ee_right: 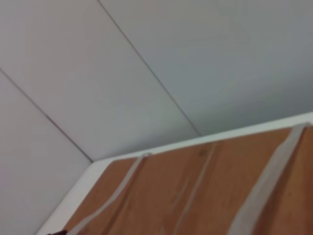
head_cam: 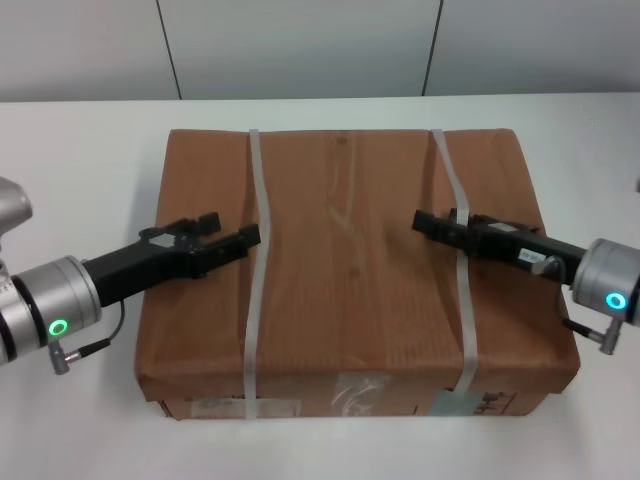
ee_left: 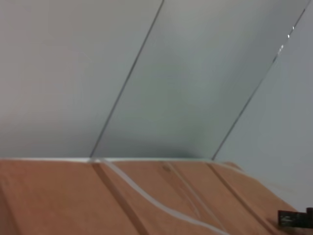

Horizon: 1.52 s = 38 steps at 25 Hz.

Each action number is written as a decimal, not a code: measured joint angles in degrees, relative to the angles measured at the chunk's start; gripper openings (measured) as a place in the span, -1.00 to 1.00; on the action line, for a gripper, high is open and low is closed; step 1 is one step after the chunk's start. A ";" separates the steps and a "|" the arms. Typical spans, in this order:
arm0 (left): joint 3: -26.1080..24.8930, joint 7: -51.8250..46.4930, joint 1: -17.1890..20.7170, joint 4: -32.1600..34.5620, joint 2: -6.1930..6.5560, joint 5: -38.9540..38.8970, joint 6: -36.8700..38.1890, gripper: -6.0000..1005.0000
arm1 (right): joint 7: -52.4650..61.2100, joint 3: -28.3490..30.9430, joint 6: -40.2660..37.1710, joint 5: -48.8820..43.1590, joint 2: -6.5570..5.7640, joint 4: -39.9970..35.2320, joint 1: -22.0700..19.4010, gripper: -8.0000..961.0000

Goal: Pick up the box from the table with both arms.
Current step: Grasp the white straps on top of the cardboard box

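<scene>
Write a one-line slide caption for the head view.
Left gripper and right gripper reach over the strapped cardboard box on the white table.

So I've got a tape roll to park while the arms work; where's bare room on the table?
Bare table lies left of the box, right of it, and in a strip behind it toward the wall. The front edge has a clear strip too. The box top is crowded: the left gripper and right gripper reach over it.

No legible txt on box (head_cam: 350, 270) labels.
</scene>
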 joint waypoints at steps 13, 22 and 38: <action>6.99 -7.35 -3.66 -0.08 -0.06 -0.09 -1.79 0.54 | -1.13 -1.84 1.78 -0.01 0.27 2.39 3.68 0.77; 13.03 -11.15 -7.40 -0.13 0.08 0.01 -2.15 0.53 | -2.87 -1.82 1.93 0.29 0.26 2.54 6.49 0.77; 15.17 -12.47 -9.05 0.00 -0.10 -0.42 -3.05 0.43 | -4.81 -1.48 2.71 0.31 0.25 2.54 7.68 0.47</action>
